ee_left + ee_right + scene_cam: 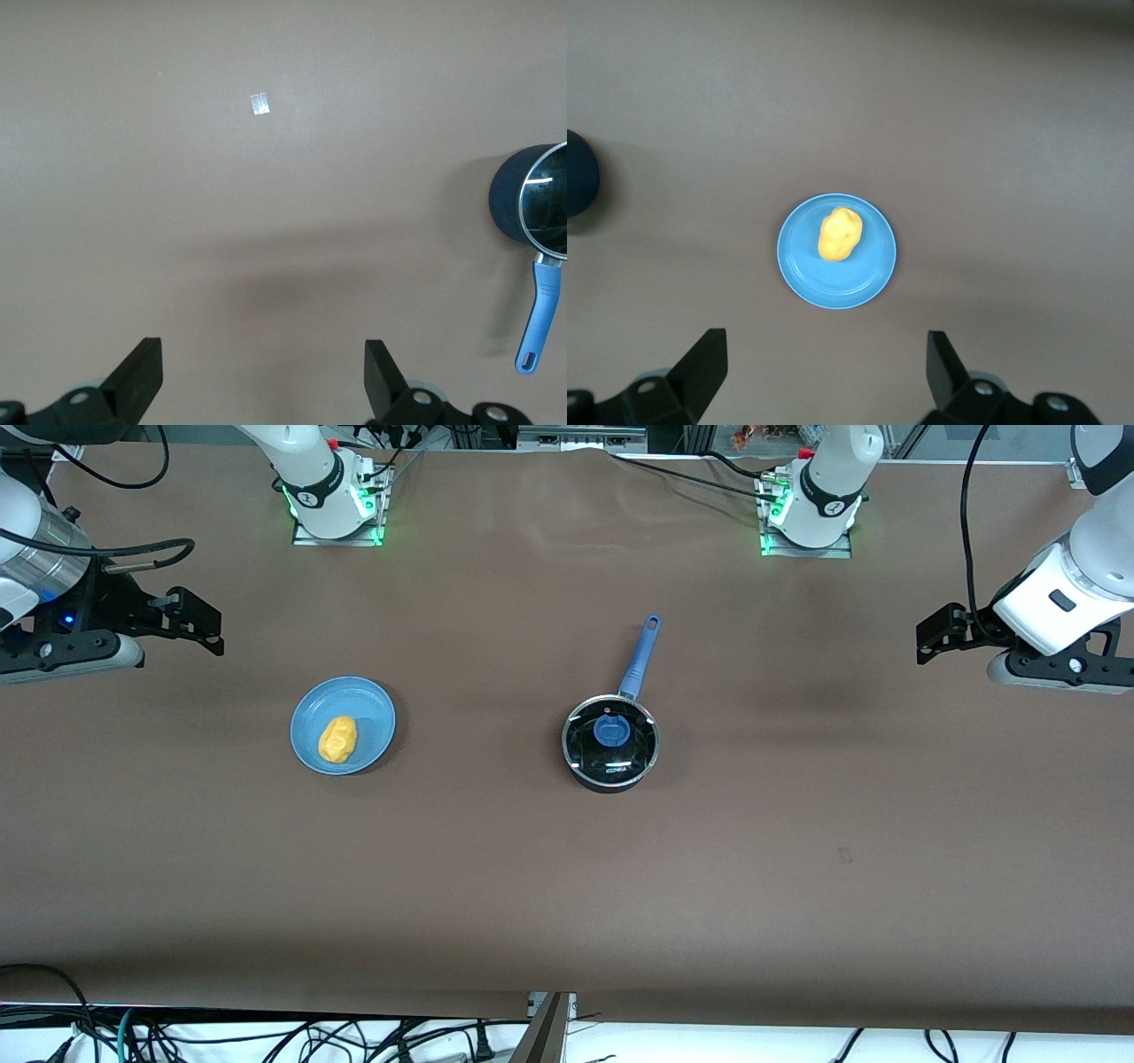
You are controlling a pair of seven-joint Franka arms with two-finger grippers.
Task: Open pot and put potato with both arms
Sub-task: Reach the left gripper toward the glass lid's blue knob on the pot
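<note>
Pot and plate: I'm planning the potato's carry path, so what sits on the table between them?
Nothing: the front view shows only bare brown tabletop between the blue plate with the potato and the lidded pot.

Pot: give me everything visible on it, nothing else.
The pot is a small round black saucepan with a steel rim. A glass-looking lid with a blue knob sits on it, so it is closed. Its long blue handle, with a hole at the end, points toward the robots' bases. It stands upright on the brown table, toward the left arm's end from the blue plate. Nothing but the table touches it; both grippers are away at the table's ends.
</note>
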